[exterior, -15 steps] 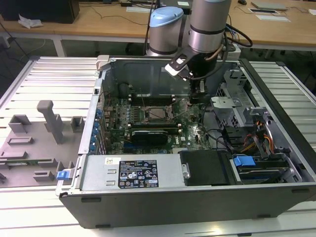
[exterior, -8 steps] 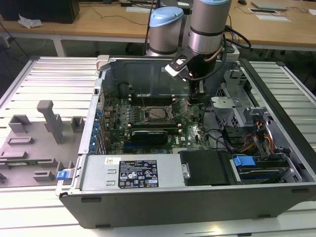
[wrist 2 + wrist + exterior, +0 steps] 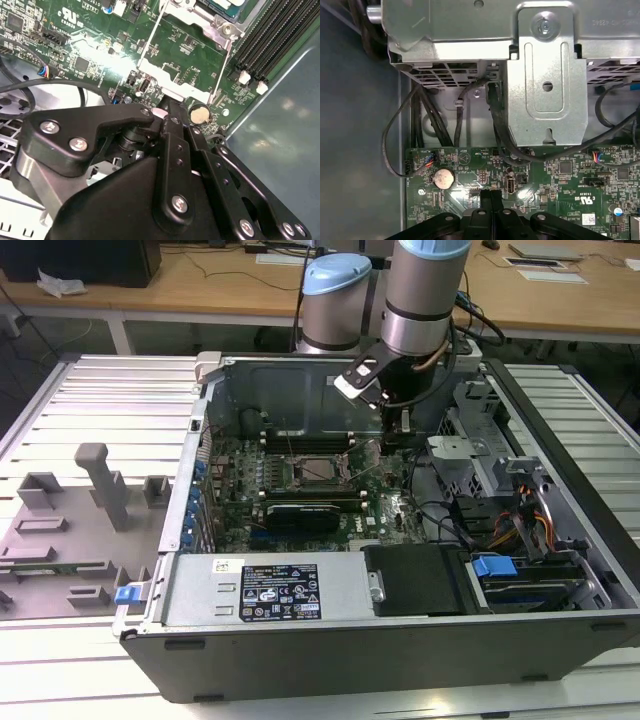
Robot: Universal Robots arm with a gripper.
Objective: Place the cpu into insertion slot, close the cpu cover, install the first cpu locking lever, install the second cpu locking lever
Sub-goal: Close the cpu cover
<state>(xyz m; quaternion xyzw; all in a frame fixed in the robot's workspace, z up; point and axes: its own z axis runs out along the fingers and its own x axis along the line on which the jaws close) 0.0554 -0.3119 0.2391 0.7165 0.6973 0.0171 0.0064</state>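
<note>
Gripper (image 3: pixel 490 193) is clenched, nothing in it, probably so the tip can push. It hangs low just beside the slot (image 3: pixel 318 472), near the coin battery (image 3: pixel 200 115). The cover (image 3: pixel 200 22) is swung open, away from the slot.

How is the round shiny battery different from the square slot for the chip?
The battery is round; the insertion slot is square. The battery is far smaller than the slot. The battery sits close to the gripper; the slot lies farther off. Both show silvery metal and sit on the green board.
</note>
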